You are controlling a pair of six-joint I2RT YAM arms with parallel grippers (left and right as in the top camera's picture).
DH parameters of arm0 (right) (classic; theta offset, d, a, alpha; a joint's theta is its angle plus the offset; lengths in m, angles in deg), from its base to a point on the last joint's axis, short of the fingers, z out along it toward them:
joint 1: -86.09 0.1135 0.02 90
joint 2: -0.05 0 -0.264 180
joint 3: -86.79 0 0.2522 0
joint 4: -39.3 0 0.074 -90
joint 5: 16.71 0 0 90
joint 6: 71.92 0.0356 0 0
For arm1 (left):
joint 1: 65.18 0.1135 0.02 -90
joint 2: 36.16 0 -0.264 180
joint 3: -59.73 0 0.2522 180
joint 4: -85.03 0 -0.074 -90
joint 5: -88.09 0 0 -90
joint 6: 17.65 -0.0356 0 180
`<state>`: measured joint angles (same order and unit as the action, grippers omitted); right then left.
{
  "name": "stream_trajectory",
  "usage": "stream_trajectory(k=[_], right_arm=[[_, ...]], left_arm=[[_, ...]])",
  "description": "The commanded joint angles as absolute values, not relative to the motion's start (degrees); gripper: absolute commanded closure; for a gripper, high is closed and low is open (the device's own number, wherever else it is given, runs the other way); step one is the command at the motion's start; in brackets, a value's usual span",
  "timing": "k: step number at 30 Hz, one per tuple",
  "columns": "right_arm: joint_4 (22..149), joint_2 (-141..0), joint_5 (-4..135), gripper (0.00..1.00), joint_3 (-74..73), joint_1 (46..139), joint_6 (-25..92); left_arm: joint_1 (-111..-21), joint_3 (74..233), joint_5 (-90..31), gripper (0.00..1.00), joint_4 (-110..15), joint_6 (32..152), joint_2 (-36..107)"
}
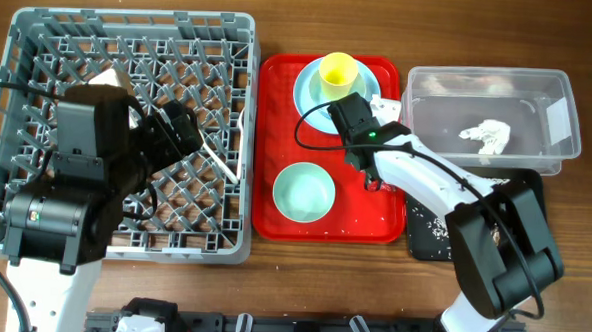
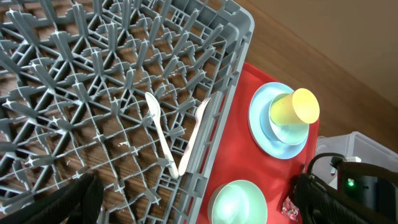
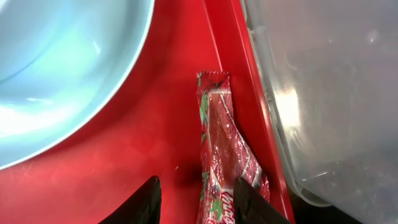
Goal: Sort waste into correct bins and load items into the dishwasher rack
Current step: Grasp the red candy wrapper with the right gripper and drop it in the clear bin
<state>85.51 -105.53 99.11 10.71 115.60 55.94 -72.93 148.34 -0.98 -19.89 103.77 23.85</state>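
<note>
The small red wrapper (image 3: 221, 143) lies at the right edge of the red tray (image 3: 168, 124), next to the clear tub (image 3: 329, 93). My right gripper (image 3: 198, 202) is open, low over it, one finger above it and the other beside it; it also shows in the overhead view (image 1: 374, 171). My left gripper (image 1: 182, 131) is open and empty above the grey rack (image 1: 122, 244). A white spoon (image 2: 160, 134) and fork (image 2: 196, 134) lie in the rack. The yellow cup (image 1: 337, 73) stands on the blue plate (image 1: 309, 87). The green bowl (image 1: 304, 191) sits on the tray.
The clear tub (image 1: 537, 147) holds a crumpled white napkin (image 1: 488, 134). The black tray (image 1: 428, 242) in front of it holds whitish scraps, mostly hidden by my right arm. Bare wooden table shows beyond the rack and tray.
</note>
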Motion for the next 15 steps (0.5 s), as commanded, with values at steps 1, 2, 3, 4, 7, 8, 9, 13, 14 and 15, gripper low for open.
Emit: stream_trajectory(k=[1,2,3,4,7,8,9,13,14,15], right_arm=[[84.9,-109.2,101.4,0.62,10.9,115.6,55.6],[84.3,-110.1,101.6,0.62,10.9,115.6,55.6],[83.8,-110.9,101.6,0.62,10.9,115.6,55.6],[83.5,-111.5,101.5,0.62,10.9,115.6,55.6],[83.5,-111.8,99.3,0.96,10.8,115.6,55.5],[83.5,-111.6,98.5,0.96,10.6,115.6,55.5],[83.9,-111.1,97.1,0.96,9.8,115.6,55.5],[88.8,-104.5,92.1,0.96,3.5,115.6,55.5],[90.1,-99.2,92.5,0.96,1.4,115.6,53.5],[90.0,-95.2,92.5,0.96,0.7,115.4,51.6]], left_arm=[[-72.6,148.5,-1.5,0.0,-20.0,103.9,23.8],[-72.6,148.5,-1.5,0.0,-20.0,103.9,23.8],[-72.6,148.5,-1.4,0.0,-20.0,103.9,23.8],[-72.6,148.5,-1.4,0.0,-20.0,103.9,23.8],[-72.6,148.5,-1.4,0.0,-20.0,103.9,23.8],[-72.6,148.5,-1.4,0.0,-20.0,103.9,23.8],[-72.6,148.5,-1.4,0.0,-20.0,103.9,23.8],[-72.6,148.5,-1.4,0.0,-20.0,103.9,23.8],[-72.6,148.5,-1.5,0.0,-20.0,103.9,23.8],[-72.6,148.5,-1.4,0.0,-20.0,103.9,23.8]])
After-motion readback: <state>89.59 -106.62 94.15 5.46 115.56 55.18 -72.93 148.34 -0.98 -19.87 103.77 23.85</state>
